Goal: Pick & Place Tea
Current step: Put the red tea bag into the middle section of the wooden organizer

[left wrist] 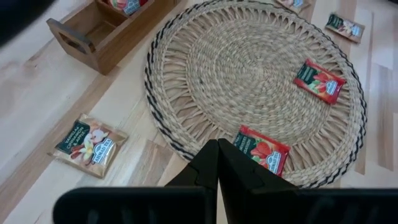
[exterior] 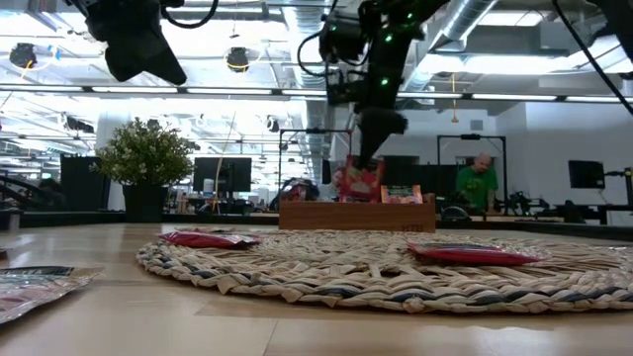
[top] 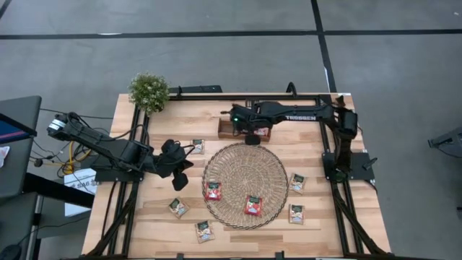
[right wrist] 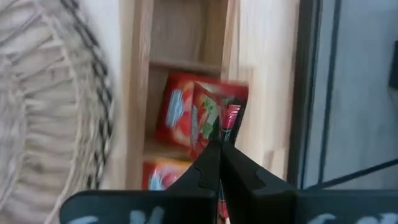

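So the wooden tray is already holding a couple of red sachets, but two more are sitting on the woven mat and five on the bench. Right gripper is pinching a red sachet over the tray; left gripper is hovering with fingers pressed together, empty.

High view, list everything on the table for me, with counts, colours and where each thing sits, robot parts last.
pale sachets: five, whitish with green print, on bare wood; one left of the mat, two front left, two right
red sachets: two on the mat, more in the tray
mat: one, straw, centre
tray: one, brown wood, behind the mat
plant: one, green, back left corner
left gripper: shut, empty, by the mat's left edge
right gripper: shut on a red sachet over the tray
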Robot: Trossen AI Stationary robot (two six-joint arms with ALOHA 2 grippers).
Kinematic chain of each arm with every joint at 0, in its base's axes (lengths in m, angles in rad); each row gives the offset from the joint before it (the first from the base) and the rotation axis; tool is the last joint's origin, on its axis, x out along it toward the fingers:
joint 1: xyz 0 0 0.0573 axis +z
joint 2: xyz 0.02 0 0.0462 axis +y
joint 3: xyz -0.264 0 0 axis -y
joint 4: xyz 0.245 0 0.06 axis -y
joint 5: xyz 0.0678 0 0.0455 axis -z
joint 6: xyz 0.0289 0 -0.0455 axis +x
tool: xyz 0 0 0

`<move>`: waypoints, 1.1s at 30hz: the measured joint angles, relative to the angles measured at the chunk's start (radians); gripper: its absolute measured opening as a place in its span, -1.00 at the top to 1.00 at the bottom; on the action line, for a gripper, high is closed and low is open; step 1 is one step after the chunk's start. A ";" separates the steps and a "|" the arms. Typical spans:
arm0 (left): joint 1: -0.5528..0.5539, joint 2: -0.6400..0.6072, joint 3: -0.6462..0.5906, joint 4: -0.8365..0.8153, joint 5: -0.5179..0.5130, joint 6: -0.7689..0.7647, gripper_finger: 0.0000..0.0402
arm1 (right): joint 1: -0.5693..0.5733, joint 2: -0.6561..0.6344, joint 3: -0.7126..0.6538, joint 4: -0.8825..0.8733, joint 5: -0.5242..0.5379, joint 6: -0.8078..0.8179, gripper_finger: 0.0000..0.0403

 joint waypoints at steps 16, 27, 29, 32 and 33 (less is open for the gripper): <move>0.000 0.114 0.000 0.065 0.005 -0.021 1.00 | -0.011 0.104 0.060 -0.040 -0.012 -0.086 1.00; 0.001 0.137 0.000 0.076 0.001 -0.017 1.00 | -0.002 0.101 0.060 -0.037 -0.009 -0.182 0.92; 0.001 0.137 0.000 0.076 0.001 -0.017 1.00 | 0.000 0.101 0.060 -0.032 -0.009 -0.182 0.84; 0.001 0.137 0.000 0.076 0.001 -0.016 1.00 | 0.000 0.101 0.060 -0.032 -0.009 -0.182 0.69; 0.001 0.137 0.000 0.076 0.001 -0.016 1.00 | 0.000 0.101 0.060 -0.032 -0.009 -0.182 0.64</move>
